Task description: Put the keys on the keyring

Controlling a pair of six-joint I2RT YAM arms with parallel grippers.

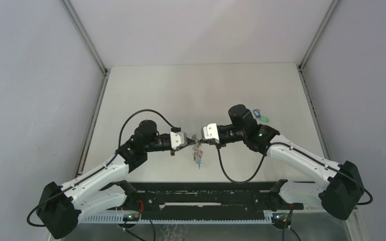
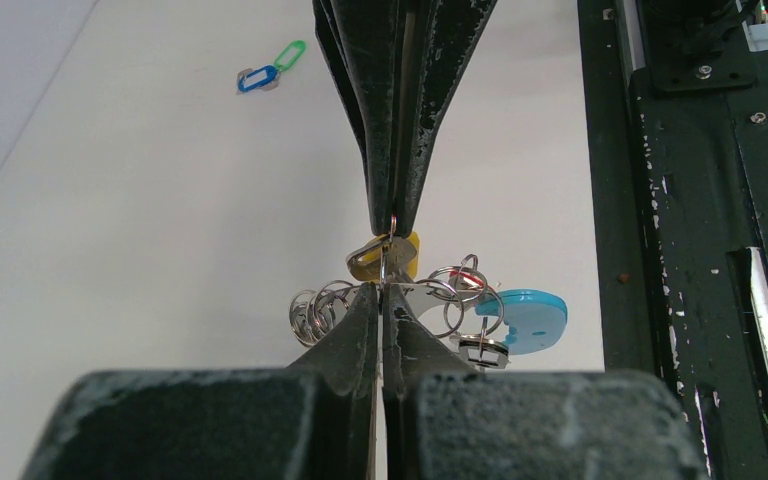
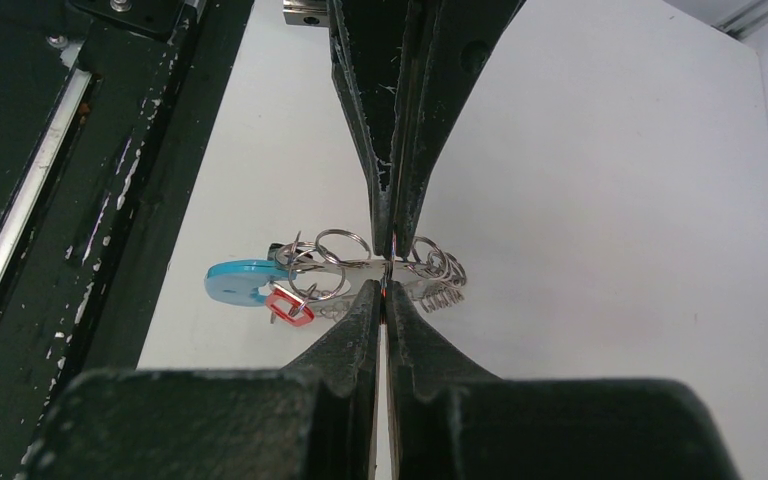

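The keyring (image 1: 197, 150) hangs between my two grippers above the table, with its cyan piece (image 2: 525, 320) and red tag (image 3: 290, 305) dangling. My left gripper (image 2: 382, 288) is shut on the ring's flat metal strip (image 3: 355, 265). My right gripper (image 3: 382, 290) faces it tip to tip and is shut on the thin wire loop of the yellow-orange key (image 2: 385, 255). That key sits right against the strip. In the top view the left gripper (image 1: 190, 139) and the right gripper (image 1: 201, 138) nearly touch. The blue key (image 2: 257, 78) and the green key (image 2: 290, 53) lie joined on the table, to the right behind the right arm (image 1: 261, 118).
A black slotted rail (image 1: 206, 198) runs along the near edge of the table, under the arm bases. Grey walls close in the table (image 1: 191, 90) on the left, right and back.
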